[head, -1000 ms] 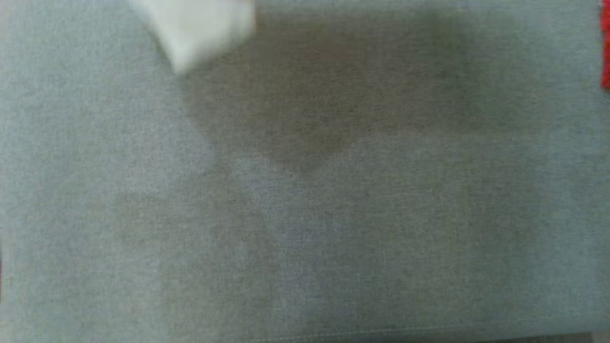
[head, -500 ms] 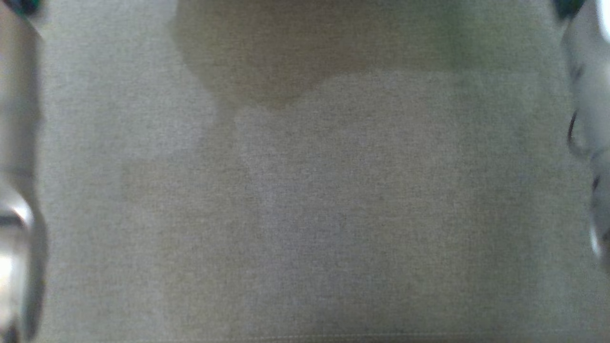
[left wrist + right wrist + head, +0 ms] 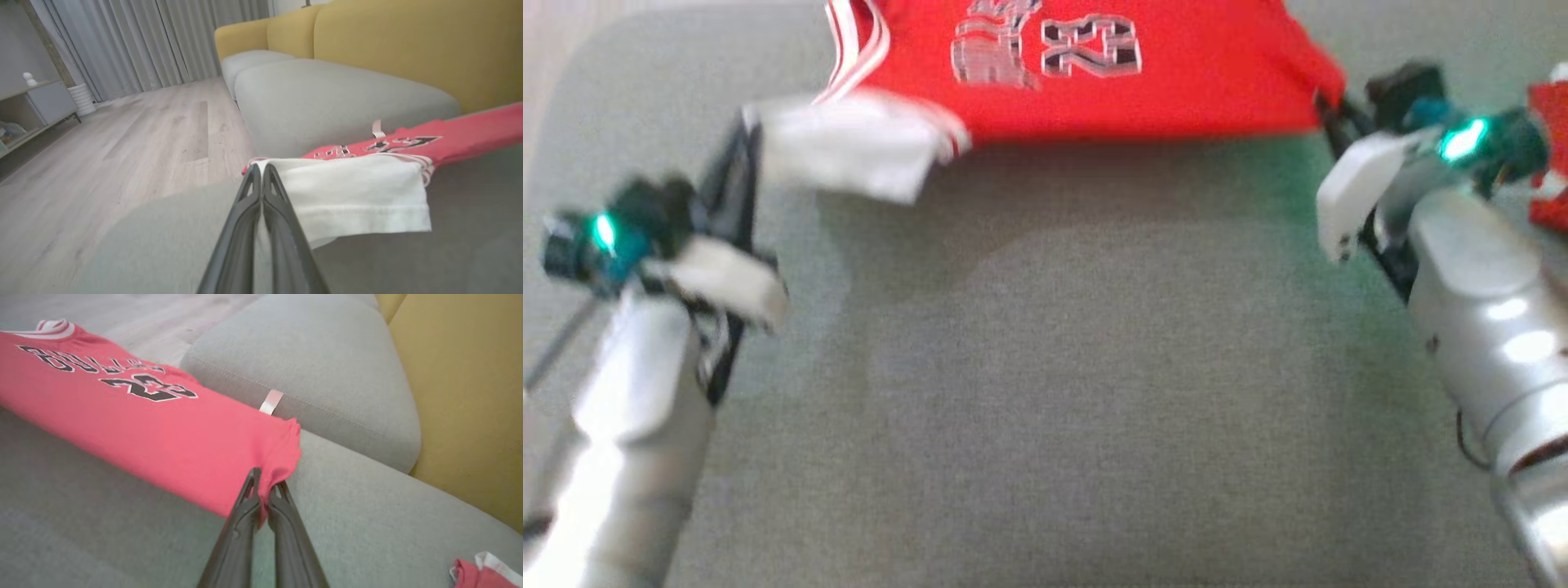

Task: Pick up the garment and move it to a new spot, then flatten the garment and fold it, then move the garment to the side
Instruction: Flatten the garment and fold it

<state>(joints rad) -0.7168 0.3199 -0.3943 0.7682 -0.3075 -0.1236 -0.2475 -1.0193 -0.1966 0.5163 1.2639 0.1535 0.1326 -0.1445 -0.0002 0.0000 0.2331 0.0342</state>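
Red jersey (image 3: 1192, 90): left gripper (image 3: 261, 173) and right gripper (image 3: 265, 484) are each pinching one end, stretching it above the cushion (image 3: 1045, 367). Relocation apparently underway; flattening, folding and setting aside pending.

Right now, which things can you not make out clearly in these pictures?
Head view: the jersey, its upper part cut off by the top edge, its lettering blurred.
Right wrist view: a second red cloth, cut off by the bottom corner.
Left wrist view: how much white sleeve the left claw pinches, hidden by its fingers.
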